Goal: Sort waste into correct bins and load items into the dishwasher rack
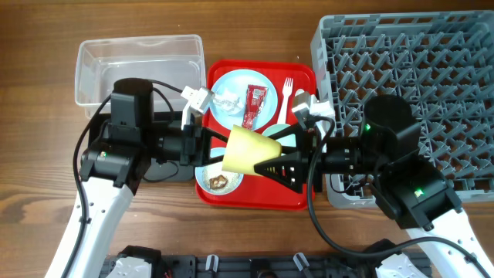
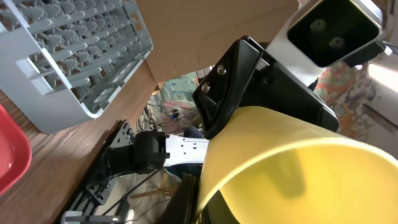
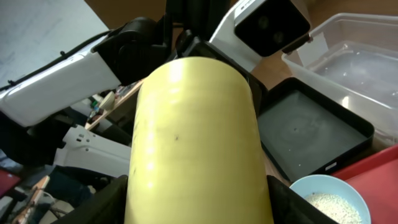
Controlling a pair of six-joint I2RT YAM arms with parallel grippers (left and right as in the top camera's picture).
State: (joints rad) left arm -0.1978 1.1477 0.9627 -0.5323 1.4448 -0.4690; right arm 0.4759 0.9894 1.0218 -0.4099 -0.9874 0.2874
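You have the small yellow cup (image 1: pixel 248 150) lying on its side in the air above the red serving tray (image 1: pixel 297 197), between both arms. Your right gripper (image 1: pixel 270 152) straddles it, fingers (image 3: pixel 109 202) pressed against either flank, grasping it. Your left gripper (image 1: pixel 220 148) meets the cup's open rim; you cannot tell whether its fingers clamp it.
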